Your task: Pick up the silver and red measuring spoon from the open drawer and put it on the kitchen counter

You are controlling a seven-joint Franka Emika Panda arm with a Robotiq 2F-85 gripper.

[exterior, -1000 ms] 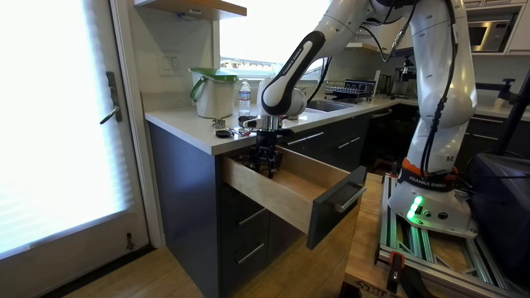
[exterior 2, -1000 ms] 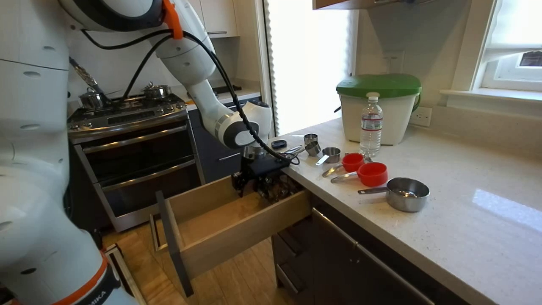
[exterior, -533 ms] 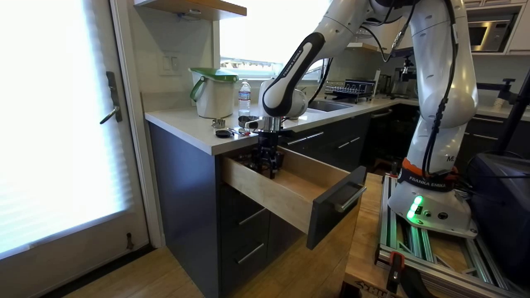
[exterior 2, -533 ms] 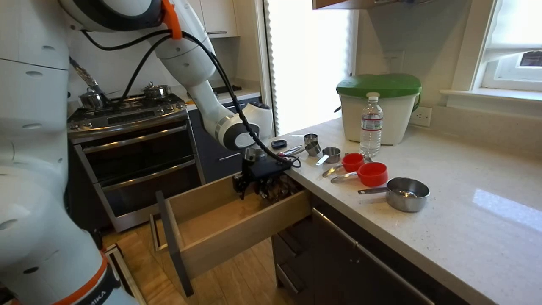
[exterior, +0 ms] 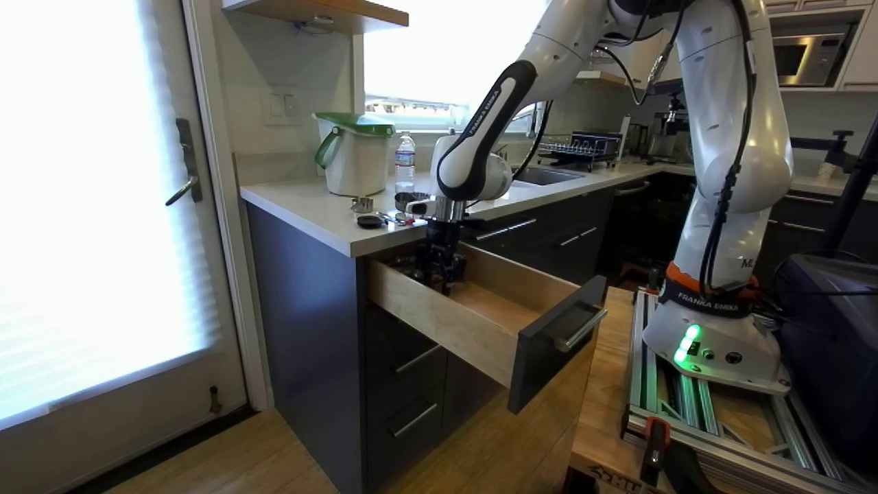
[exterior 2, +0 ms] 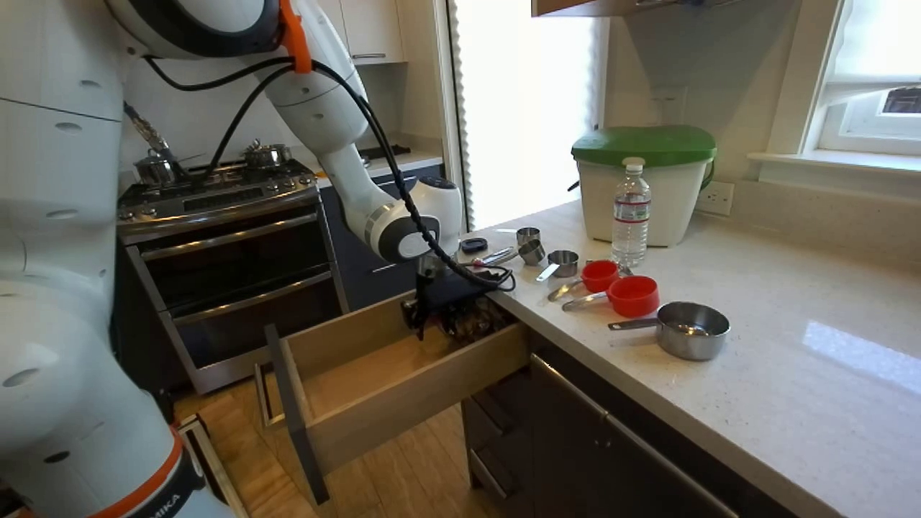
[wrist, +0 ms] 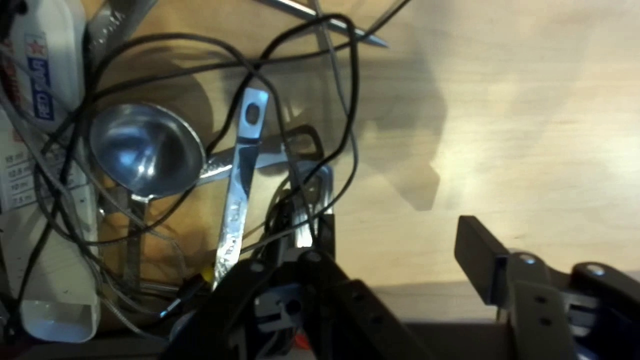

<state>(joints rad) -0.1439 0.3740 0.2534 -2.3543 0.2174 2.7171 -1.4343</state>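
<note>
The open drawer (exterior: 439, 322) shows pale wood sides in both exterior views (exterior 2: 417, 403). My gripper (wrist: 400, 245) is inside it, pointing down over the cluttered back part. The jaws stand wide apart with bare drawer floor between them. The left finger (wrist: 327, 232) is beside a shiny metal utensil (wrist: 305, 220) and a cable. A silver scoop (wrist: 147, 150) and a flat silver handle (wrist: 235, 215) lie left of the gripper. A small red patch (wrist: 301, 341) shows behind the left finger; I cannot tell whether it is the silver and red measuring spoon. The kitchen counter (exterior 2: 777, 345) is beside the drawer.
Black cables (wrist: 220, 62) tangle over the drawer's contents, with a white measuring spoon (wrist: 50, 200) at left. On the counter are red cups (exterior 2: 633, 296), a steel cup (exterior 2: 693, 332), a bottle (exterior 2: 631, 223) and a green-lidded bin (exterior 2: 640, 187). The counter edge (exterior: 353, 247) overhangs the drawer's back.
My gripper has shifted slightly toward the drawer's back and the counter, and its hand has tilted a little. The drawer and the objects on the counter have not moved.
</note>
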